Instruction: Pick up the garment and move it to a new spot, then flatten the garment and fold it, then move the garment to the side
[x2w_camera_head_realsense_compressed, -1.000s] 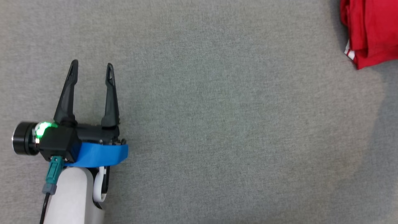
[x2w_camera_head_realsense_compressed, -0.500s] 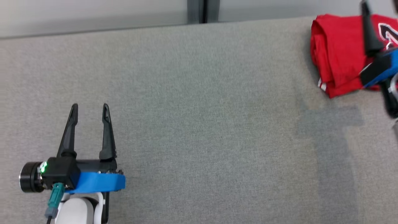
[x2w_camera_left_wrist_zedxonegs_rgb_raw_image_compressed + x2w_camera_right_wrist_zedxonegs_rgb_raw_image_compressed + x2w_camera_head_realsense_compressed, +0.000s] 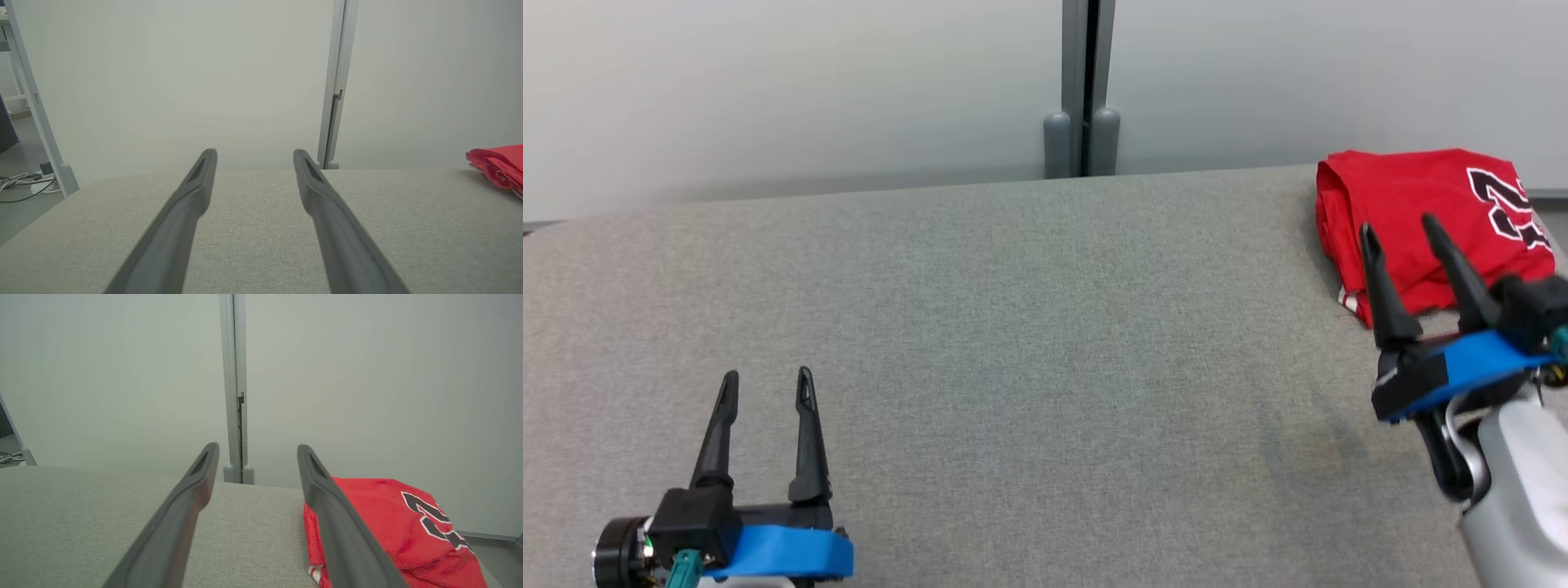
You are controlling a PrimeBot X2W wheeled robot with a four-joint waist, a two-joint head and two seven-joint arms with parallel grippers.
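Right pincer (image 3: 1396, 224) hovers agape near the folded garment (image 3: 1421, 184).

Red garment (image 3: 1413, 196) with black, white-edged numerals. Grey worktop (image 3: 1013, 327). Left pincer (image 3: 768, 376) and right pincer (image 3: 1396, 224): black, with blue bands. Pale wall (image 3: 768, 98).

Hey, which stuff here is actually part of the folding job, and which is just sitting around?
Part of the job:
red garment, at the far right of the grey table
right gripper, open, beside it
left gripper, open

Just there:
grey post behind the table
cables on the floor
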